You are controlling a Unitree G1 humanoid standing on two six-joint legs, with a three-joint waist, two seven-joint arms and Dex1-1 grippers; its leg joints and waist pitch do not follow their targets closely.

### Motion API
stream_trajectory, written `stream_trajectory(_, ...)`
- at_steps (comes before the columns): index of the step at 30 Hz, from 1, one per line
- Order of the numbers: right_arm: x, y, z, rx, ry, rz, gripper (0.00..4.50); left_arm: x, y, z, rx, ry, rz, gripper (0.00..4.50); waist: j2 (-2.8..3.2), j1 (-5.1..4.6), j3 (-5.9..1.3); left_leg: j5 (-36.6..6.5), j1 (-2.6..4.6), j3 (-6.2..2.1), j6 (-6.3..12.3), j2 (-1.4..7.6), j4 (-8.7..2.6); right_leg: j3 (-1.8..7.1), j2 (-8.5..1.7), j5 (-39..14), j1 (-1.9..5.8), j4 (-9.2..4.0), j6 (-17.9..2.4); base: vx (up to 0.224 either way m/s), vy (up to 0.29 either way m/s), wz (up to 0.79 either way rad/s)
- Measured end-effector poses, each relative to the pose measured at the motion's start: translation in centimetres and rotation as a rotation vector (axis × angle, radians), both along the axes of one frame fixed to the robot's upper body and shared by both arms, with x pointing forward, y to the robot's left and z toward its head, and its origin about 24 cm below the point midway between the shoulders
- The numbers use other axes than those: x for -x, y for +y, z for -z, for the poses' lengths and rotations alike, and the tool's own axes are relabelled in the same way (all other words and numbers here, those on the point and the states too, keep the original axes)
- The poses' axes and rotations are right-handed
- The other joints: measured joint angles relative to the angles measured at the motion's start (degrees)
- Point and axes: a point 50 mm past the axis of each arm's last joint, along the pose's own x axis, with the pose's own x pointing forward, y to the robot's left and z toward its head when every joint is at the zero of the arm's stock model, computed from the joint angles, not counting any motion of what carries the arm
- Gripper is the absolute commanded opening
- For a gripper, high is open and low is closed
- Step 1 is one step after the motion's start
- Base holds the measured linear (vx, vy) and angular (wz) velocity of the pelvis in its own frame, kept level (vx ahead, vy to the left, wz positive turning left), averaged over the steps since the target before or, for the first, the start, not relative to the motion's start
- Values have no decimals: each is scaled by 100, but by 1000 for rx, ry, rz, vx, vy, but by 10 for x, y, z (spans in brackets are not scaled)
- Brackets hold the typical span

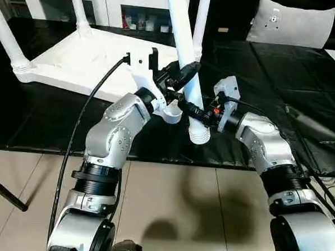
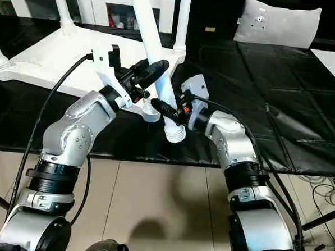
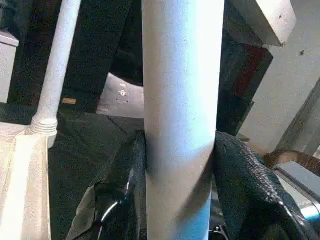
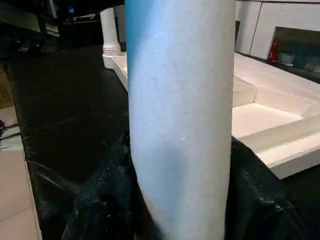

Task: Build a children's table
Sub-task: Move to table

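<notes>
The children's table [image 1: 86,59] lies upside down on the black work table, with legs standing up at its left [image 1: 6,41], back left [image 1: 78,8] and back right [image 1: 201,20] corners. Its near right corner socket [image 1: 172,114] is empty. A loose white leg [image 1: 186,42] leans tilted just right of that socket, ribbed end [image 1: 199,135] down near the table's front edge. My left gripper [image 1: 184,76] is shut on this leg higher up, fingers [image 3: 250,180] pressing both sides. My right gripper [image 1: 193,111] is shut on it lower down, close above the ribbed end, fingers [image 4: 100,200] flanking the tube [image 4: 180,125].
The black-covered work table [image 1: 282,81] stretches to the right, its front edge just below the leg's end. A white padded panel [image 1: 291,22] rests at the back right. White cabinets stand behind. A black cable [image 1: 83,121] loops from my left wrist over the tiled floor.
</notes>
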Motion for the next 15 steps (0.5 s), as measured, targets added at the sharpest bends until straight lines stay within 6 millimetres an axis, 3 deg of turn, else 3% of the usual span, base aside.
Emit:
stream_trajectory(6, 0, 0, 0, 4, 3, 5, 181, 0, 0, 0, -3, 1, -5, 174, 0, -1, 0, 0, 0, 0, 0, 0, 0, 0, 0, 0, 0, 0, 0, 0, 0, 0)
stream_trajectory(9, 0, 0, 0, -18, 18, -3, 251, -2, 3, 0, -3, 3, -36, 174, 0, 6, 0, 0, -1, 0, 0, 0, 0, 0, 0, 0, 0, 0, 0, 0, 0, 0)
stream_trajectory(11, 1, 0, -2, -31, 15, -16, 251, -4, 3, -3, -2, 0, -46, 174, 0, 2, 0, 0, -1, 0, 0, 0, 0, 0, 0, 0, 0, 0, 0, 0, 0, 0)
stream_trajectory(13, 2, 0, -6, -79, 31, -44, 288, -6, 3, -9, 4, -11, -48, 174, 0, -1, 0, 0, -1, 0, 0, 0, 0, 0, 0, 0, 0, 1, 0, 0, 0, 0)
stream_trajectory(15, 4, -4, -15, -135, 32, -76, 293, -7, 7, -10, 3, -13, -59, 174, 0, 0, 0, 0, 0, 0, 0, 0, 0, 0, 0, 0, 0, 1, 0, 0, 0, 0)
